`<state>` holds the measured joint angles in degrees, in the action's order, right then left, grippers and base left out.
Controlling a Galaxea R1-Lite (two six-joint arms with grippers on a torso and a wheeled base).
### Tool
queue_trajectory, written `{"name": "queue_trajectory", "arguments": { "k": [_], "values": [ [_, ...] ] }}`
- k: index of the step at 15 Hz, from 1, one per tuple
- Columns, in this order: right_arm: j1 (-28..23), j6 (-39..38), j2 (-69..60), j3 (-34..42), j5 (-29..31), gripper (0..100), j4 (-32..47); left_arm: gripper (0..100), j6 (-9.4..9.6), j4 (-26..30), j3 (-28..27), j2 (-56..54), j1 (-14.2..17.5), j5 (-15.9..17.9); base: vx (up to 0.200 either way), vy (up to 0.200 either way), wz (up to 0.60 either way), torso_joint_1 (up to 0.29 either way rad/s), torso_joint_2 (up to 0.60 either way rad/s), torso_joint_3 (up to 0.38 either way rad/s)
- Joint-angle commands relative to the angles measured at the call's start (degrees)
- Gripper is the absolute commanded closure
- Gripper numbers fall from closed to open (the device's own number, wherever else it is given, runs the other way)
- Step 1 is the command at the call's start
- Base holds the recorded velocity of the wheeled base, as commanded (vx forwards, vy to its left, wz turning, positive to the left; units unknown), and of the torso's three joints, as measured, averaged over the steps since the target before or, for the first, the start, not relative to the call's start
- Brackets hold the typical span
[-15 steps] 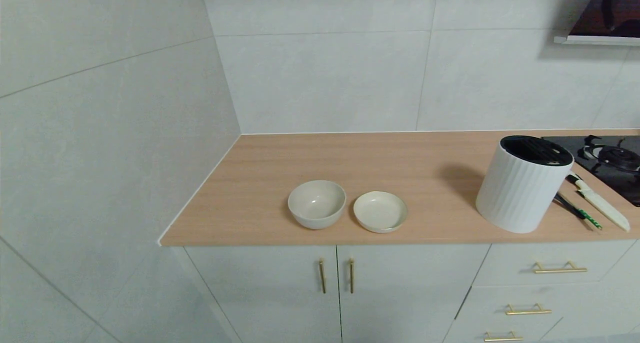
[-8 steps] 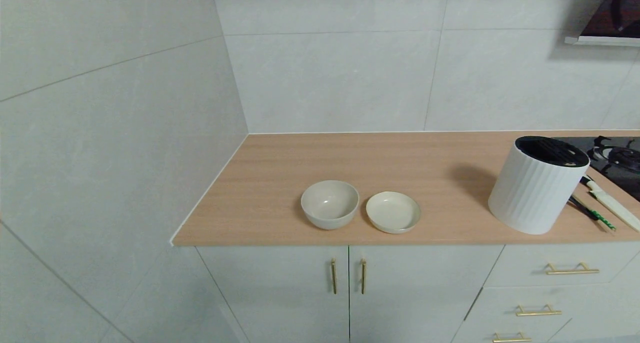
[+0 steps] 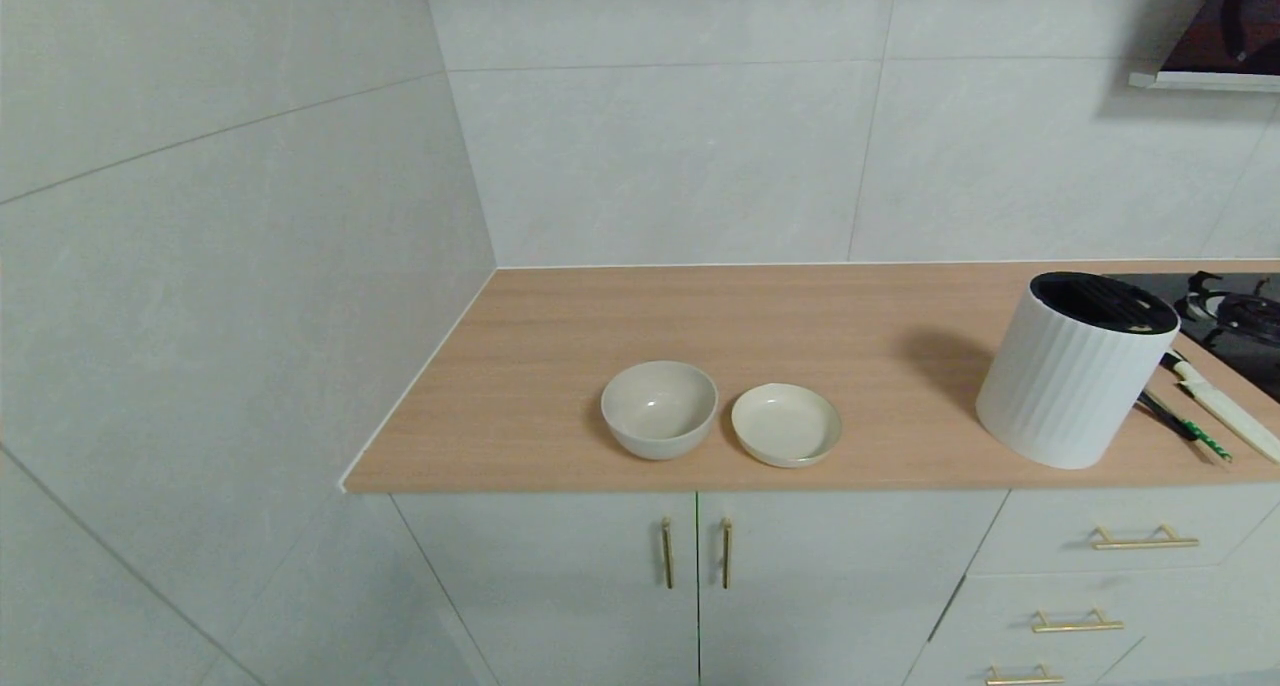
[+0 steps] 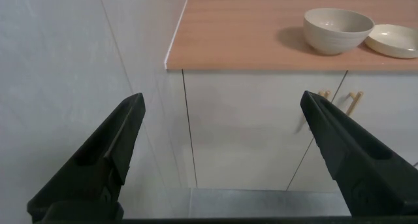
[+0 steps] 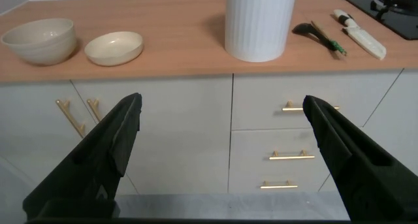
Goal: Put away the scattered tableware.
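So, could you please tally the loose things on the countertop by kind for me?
Deep bowl: 1
Shallow dish: 1
White ribbed holder: 1
Knife: 1
Black utensil: 1
Green-marked chopstick: 1, possibly a pair
Total: 6

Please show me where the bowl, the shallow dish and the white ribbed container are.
bowl (image 3: 659, 409): head view, its inner hollow.
shallow dish (image 3: 786, 424): head view, its inner middle.
white ribbed container (image 3: 1070, 386): head view, its ribbed side wall.

Likely a home kitchen: wooden counter (image 3: 560, 326), gas hob (image 3: 1240, 318).
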<state>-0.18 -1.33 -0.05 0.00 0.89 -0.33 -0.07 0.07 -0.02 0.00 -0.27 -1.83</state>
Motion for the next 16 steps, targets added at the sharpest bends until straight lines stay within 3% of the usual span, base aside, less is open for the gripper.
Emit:
{"name": "queue_trajectory", "arguments": {
  "k": [1,16],
  "values": [
    [0.01,0.01,0.05,0.0,-0.01,0,-0.02,0,-0.01,0.01,0.02,0.0,0.0,-0.02,0.0,0.0,0.0,-0.071,0.15,0.08],
    [0.01,0.01,0.05,0.0,-0.01,0,-0.02,0,-0.01,0.01,0.02,0.0,0.0,-0.02,0.0,0.0,0.0,-0.227,0.51,0.276]
  ]
}}
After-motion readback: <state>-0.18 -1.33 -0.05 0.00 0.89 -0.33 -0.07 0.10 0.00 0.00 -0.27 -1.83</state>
